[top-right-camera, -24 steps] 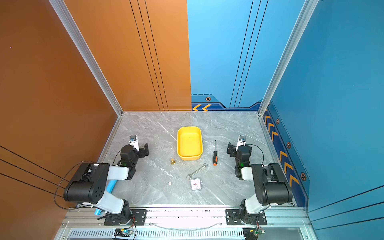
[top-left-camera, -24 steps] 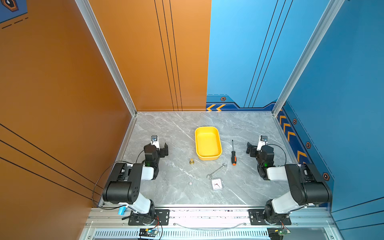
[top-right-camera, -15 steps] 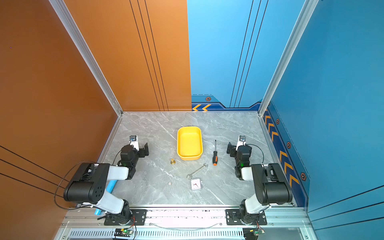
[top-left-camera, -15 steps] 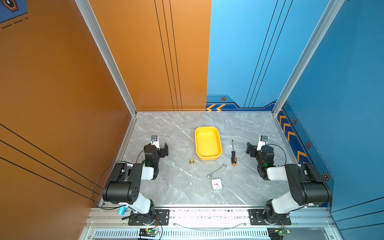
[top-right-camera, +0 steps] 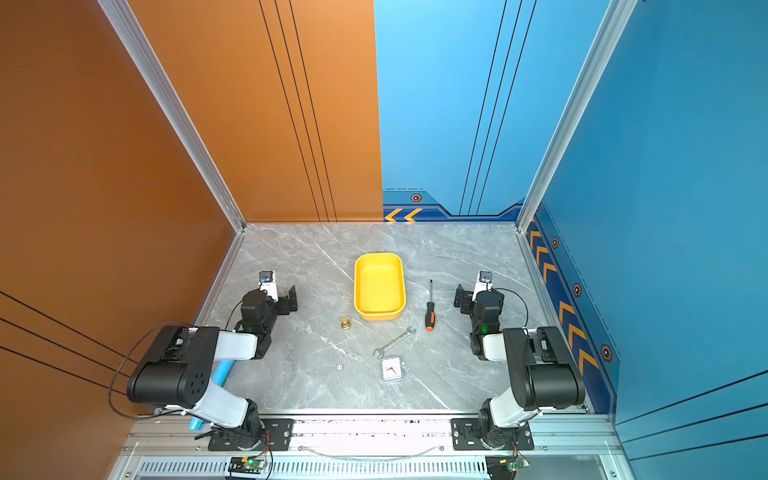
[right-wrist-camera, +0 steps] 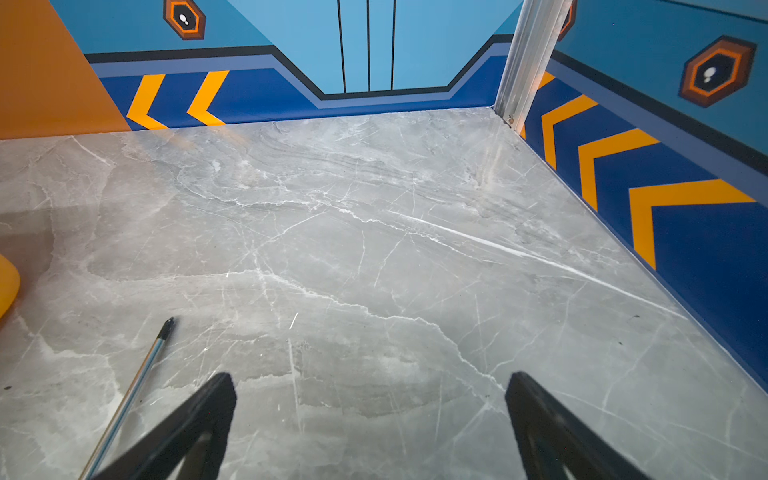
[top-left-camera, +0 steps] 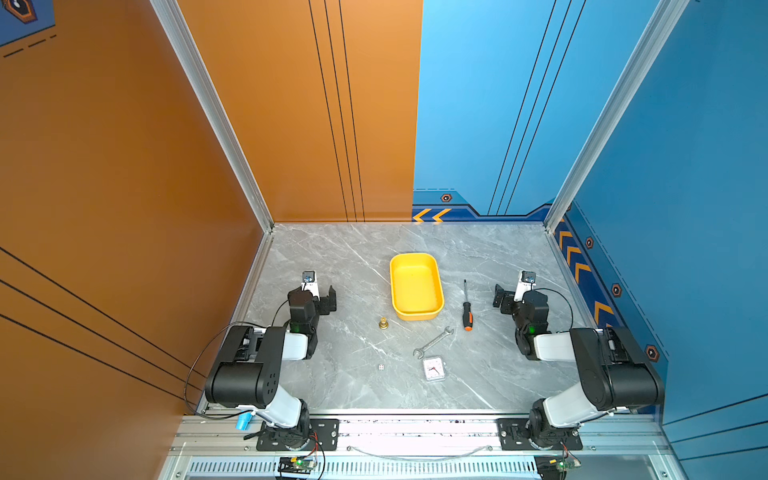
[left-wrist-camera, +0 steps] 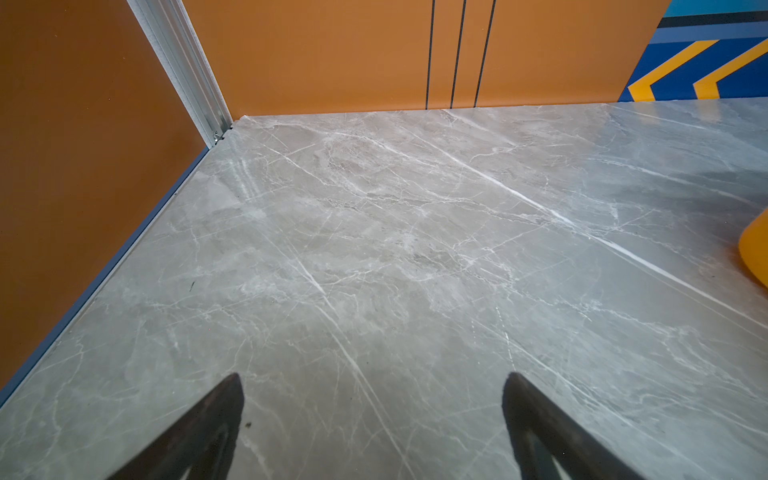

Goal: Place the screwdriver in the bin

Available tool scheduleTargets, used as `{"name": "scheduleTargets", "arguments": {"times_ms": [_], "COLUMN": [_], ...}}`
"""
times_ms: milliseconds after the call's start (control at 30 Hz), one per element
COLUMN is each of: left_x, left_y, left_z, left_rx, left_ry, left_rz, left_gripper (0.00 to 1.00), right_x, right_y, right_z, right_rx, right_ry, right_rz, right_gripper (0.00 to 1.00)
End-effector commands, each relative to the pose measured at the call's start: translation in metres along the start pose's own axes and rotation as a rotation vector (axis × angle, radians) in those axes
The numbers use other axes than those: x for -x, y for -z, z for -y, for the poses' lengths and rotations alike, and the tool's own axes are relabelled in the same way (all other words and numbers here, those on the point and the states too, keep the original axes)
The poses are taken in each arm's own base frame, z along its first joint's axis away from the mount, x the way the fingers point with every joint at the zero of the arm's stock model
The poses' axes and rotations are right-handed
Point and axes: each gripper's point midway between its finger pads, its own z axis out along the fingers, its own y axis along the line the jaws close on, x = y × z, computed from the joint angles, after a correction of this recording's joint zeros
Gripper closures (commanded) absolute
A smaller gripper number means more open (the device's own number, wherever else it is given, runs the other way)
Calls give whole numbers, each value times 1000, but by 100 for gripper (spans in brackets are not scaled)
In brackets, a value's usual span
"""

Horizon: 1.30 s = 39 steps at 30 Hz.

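Both arms sit folded low at the near corners, elbows drawn back and forearms stretched forward. The left arm (top-left-camera: pixel 266 357) carries the left claw (top-left-camera: pixel 321 291) with its jaws spread wide, nothing between them. The right arm (top-left-camera: pixel 598 365) mirrors that pose, the right claw (top-left-camera: pixel 508 293) spread just as wide and empty. The two claws point forward, well apart.

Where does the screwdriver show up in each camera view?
Top view: screwdriver lies just right of the bin.
Top view: screwdriver, same place.
Left wrist: not in it.
Right wrist: only shaft and tip.
Shared landmark: the yellow bin, whose edge shows in both wrist views.
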Motion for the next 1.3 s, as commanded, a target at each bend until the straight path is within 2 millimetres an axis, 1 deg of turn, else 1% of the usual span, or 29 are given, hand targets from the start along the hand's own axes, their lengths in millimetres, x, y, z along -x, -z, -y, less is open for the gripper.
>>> {"name": "scheduleTargets", "arguments": {"times_ms": [0, 67, 167, 267, 400, 500, 600, 733, 767, 833, 933, 1067, 1133, 1200, 1267], "left_x": [1, 2, 2, 7, 17, 25, 37, 53, 55, 57, 58, 60, 61, 60, 59], "left_y": [-2, -2, 0, 3, 13, 19, 29, 45, 49, 56, 65, 74, 79, 80, 81], "left_z": [-1, -2, -9, -13, -7, -6, 1, 7, 11, 18, 31, 46, 57, 63, 68], "left_rx": [11, 18, 37, 27, -13, -19, -59, -97, -118, -154, -224, -299, -356, -385, -409], "left_ry": [1, 4, 25, 53, 40, 34, 19, 90, 107, 147, 195, 250, 269, 273, 288], "left_rz": [-1, 1, 11, 25, 49, 56, 65, 46, 45, 39, 29, -9, -38, -77, -107], "left_gripper": [2, 2, 2, 2, 2, 2, 2, 2, 2, 2, 2, 2, 2, 2, 2], "right_x": [7, 8, 8, 8, 10, 18, 30, 41, 43, 43, 37, 20, 10, -1, -7], "right_y": [-2, 1, 2, 2, 2, 4, 11, 24, 27, 36, 46, 56, 59, 62, 63], "right_z": [4, 12, 13, 13, 12, 11, 9, 5, 2, -10, -27, -51, -64, -74, -82], "right_rx": [-39, -100, -113, -113, -111, -108, -106, -87, -69, 3, 102, 225, 286, 325, 343], "right_ry": [3, -5, -3, -3, -3, 4, 12, -21, -36, -70, -124, -195, -230, -252, -258], "right_rz": [20, 37, 38, 40, 40, 30, 6, -118, -137, -183, -247, -357, -411, -457, -483], "right_gripper": [0, 0, 1, 0, 0, 0, 0, 0, 0, 0, 0, 0, 0, 0, 0]}}
